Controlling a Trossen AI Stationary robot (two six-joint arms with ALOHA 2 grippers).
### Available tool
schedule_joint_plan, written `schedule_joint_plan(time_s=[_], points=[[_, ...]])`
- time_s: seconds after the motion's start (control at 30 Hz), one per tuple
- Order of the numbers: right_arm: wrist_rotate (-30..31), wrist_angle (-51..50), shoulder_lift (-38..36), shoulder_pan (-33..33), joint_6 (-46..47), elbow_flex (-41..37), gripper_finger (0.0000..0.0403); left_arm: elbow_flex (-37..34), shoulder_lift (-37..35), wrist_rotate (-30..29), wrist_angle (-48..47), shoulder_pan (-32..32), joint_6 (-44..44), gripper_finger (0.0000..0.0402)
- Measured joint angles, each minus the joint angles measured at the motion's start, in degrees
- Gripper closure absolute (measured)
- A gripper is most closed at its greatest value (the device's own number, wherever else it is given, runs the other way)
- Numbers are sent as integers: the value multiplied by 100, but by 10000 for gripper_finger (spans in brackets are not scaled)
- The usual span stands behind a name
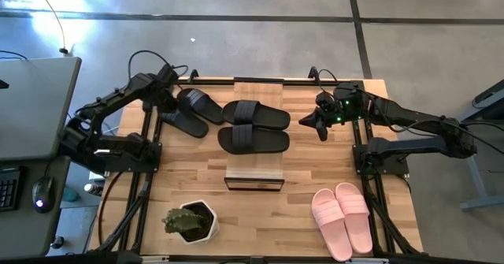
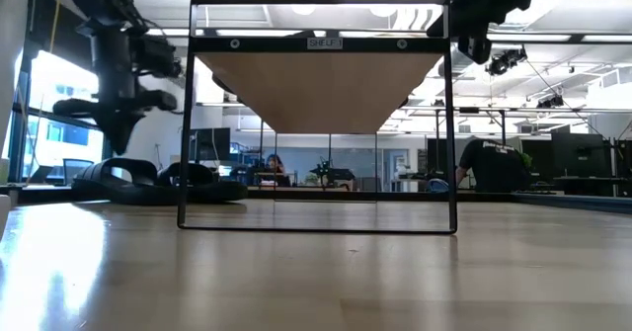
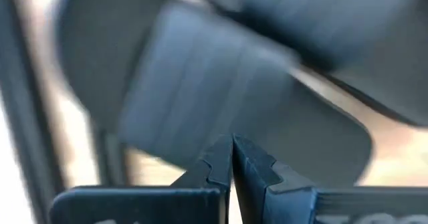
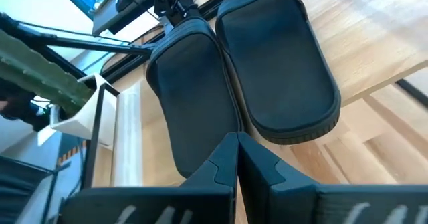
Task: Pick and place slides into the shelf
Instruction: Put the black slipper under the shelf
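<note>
On the wood table (image 1: 197,177), two black slides (image 1: 253,127) lie atop the shelf (image 1: 253,183). The left gripper (image 1: 167,98), fingers together, should open before grasping its slide (image 1: 193,110); the right gripper (image 1: 321,126) is also closed.

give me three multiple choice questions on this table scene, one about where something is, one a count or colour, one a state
1. Where do the pink slides lie?
A. on the shelf top
B. at the table's near right corner
C. beside the plant

2. How many black slides are in the high view?
A. two
B. four
C. six

3. How do the right gripper's fingers stand?
A. shut, holding nothing
B. wide open
C. shut on a pink slide

Answers:
1. B: the high view shows them at the near right corner, far from the plant and off the shelf.
2. B: one pair lies on the shelf, another pair on the table by the left gripper.
3. A: the right wrist view shows the fingertips together with nothing between them.
</note>
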Motion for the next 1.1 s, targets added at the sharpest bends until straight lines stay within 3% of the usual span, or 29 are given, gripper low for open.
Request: schedule_joint_plan(time_s=[0.07, 0.23, 0.33, 0.9, 1.1], points=[[1, 2, -2, 0, -127, 0, 402, 0, 0, 9, 149, -282, 151, 399], [67, 0, 0, 0, -273, 0, 402, 0, 0, -855, 502, -958, 146, 399], [69, 0, 0, 0, -273, 0, 402, 0, 0, -1067, 752, -1230, 151, 399], [65, -2, 0, 0, -634, 0, 402, 0, 0, -669, 855, -1476, 381, 395], [54, -2, 0, 2, -726, 0, 402, 0, 0, -602, 810, -1478, 314, 329]])
